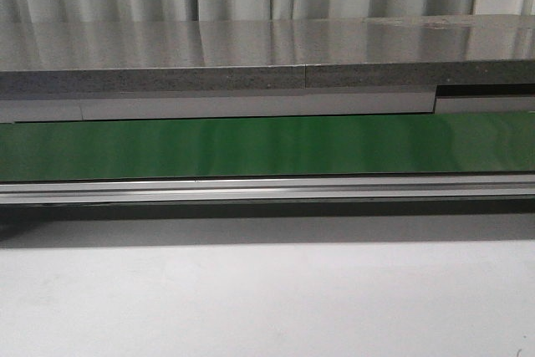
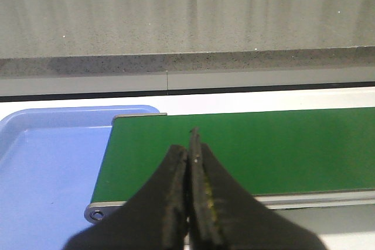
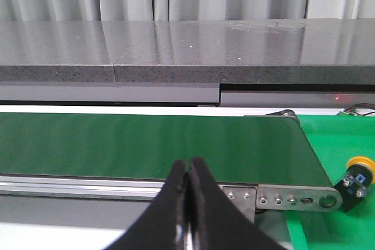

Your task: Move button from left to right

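The button (image 3: 355,181), with a yellow cap and a black body, lies on its side on a green surface (image 3: 345,139) just past the right end of the conveyor, seen only in the right wrist view. My right gripper (image 3: 188,163) is shut and empty, hovering at the near rail of the green belt (image 3: 146,144), well to the side of the button. My left gripper (image 2: 190,141) is shut with nothing in it, over the left end of the belt (image 2: 246,150). Neither gripper shows in the front view.
A blue tray (image 2: 47,174) sits beside the belt's left end. A grey stone counter (image 1: 267,56) runs behind the conveyor (image 1: 267,146). An aluminium rail (image 1: 267,188) edges the belt in front, with a white tabletop (image 1: 267,298) nearer.
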Controlling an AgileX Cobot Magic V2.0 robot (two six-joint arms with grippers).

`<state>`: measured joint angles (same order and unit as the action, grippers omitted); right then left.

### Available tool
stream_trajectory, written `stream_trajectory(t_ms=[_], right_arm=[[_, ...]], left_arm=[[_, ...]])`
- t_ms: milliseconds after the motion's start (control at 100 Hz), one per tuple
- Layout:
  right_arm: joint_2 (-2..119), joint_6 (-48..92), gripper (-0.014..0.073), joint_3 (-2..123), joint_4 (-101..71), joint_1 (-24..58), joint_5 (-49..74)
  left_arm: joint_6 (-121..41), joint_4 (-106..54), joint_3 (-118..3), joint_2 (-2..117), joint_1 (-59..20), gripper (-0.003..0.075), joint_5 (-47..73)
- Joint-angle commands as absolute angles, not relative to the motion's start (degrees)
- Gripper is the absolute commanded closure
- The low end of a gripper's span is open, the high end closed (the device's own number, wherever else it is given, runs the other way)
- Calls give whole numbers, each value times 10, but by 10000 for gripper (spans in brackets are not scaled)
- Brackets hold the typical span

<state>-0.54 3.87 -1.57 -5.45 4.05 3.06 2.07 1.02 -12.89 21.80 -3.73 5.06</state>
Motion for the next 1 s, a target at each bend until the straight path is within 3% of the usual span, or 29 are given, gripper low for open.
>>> stream_trajectory(t_ms=[0, 990], right_arm=[[-17, 42, 660, -7, -47, 41, -19], [-17, 42, 660, -7, -47, 41, -19]], left_arm=[[22, 4, -145, 220, -41, 741, 3], [22, 19, -139, 194, -41, 741, 0]])
